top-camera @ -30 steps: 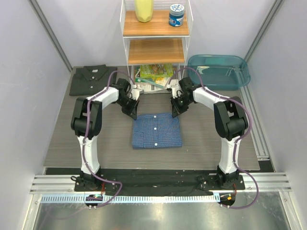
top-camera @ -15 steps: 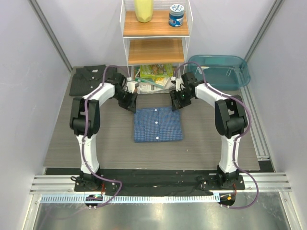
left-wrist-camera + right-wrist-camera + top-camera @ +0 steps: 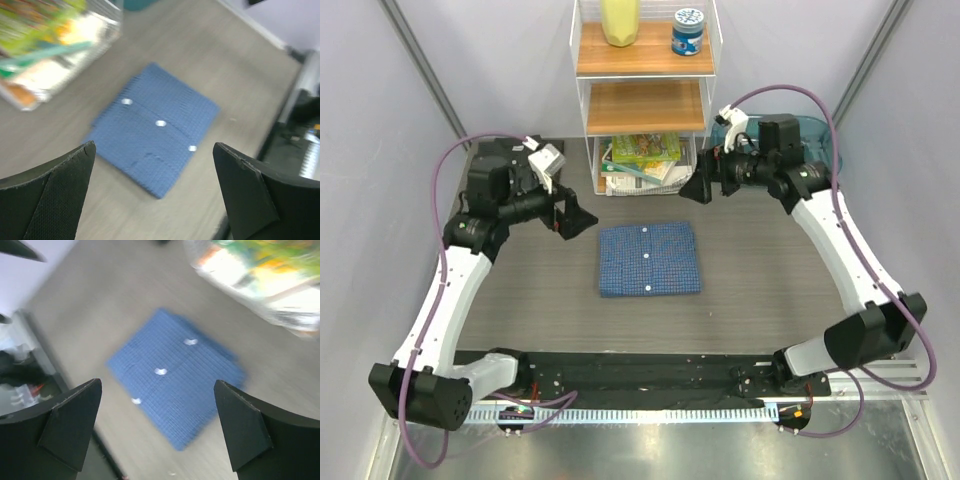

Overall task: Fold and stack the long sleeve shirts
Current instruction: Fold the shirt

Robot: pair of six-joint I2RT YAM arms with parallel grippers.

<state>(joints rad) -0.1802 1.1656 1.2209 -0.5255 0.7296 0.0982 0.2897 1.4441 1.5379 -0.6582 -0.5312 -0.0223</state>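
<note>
Folding seems done: blue shirt (image 3: 649, 259) lying flat in middle of table (image 3: 750, 280), touched by nothing. Left gripper (image 3: 575, 215) and right gripper (image 3: 700, 187) above it, fingers wide apart, empty. Next, probably (only a judgement): stacking it with grey shirt (image 3: 490, 150), far left.

Blue checked shirt (image 3: 649, 259) lies folded flat, a neat rectangle, buttons up.

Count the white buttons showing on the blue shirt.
3 buttons, in a line down the middle of the folded blue shirt: far end, centre, near end. More may be hidden in the folds.
</note>
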